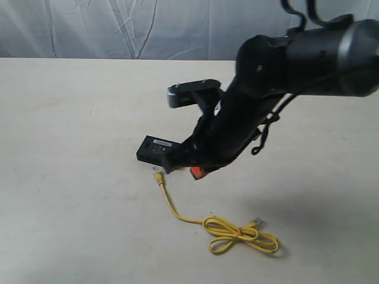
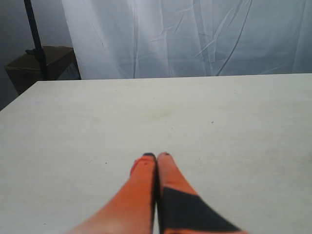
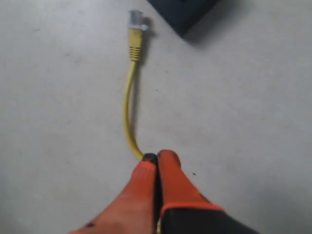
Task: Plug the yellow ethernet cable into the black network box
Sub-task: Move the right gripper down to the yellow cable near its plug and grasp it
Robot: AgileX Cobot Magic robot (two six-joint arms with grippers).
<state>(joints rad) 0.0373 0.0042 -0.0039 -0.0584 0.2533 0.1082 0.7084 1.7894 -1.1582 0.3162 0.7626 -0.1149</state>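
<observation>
2 claws, each closed with its orange fingers [image 3: 141, 190] pressed together and nothing seen between them. Exterior view: the right claw [image 1: 197, 173] hovers over the pale tabletop [image 1: 71, 195]; the clear plug [image 1: 157, 171] of the thin bright-yellow ethernet cable [image 1: 237, 232] lies at its 9 o'clock, just beside the small flat black plastic network box [image 1: 155, 148] at the box's 6 o'clock, not inserted. This cable end runs from 11 to 5 o'clock toward the looped bundle. The left claw [image 2: 156, 156] has neither item in its view, so the right arm is judged nearer.
</observation>
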